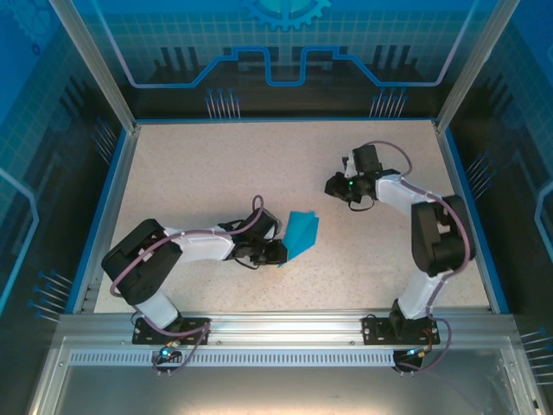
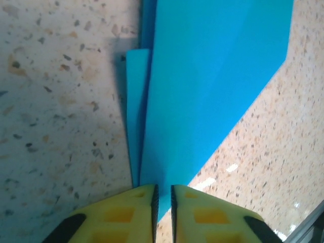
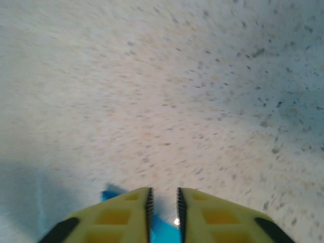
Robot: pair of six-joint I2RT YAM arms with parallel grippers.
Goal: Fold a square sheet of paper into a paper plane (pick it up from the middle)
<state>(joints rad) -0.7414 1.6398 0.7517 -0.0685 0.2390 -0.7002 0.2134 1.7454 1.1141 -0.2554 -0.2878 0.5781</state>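
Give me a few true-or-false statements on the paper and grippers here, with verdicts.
1. The paper plane is folded into a pointed dart. True.
2. Its narrow tip sits at the left gripper. True.
3. The paper is red. False: it is teal-blue.
4. The right gripper holds the plane in the air. False: the plane lies on the table, and in the top view that gripper is apart from it.

Open tabletop [image 1: 199,164] far left, paper plane [image 1: 301,232] mid-table, left arm [image 1: 186,246] and right arm [image 1: 436,229] flanking
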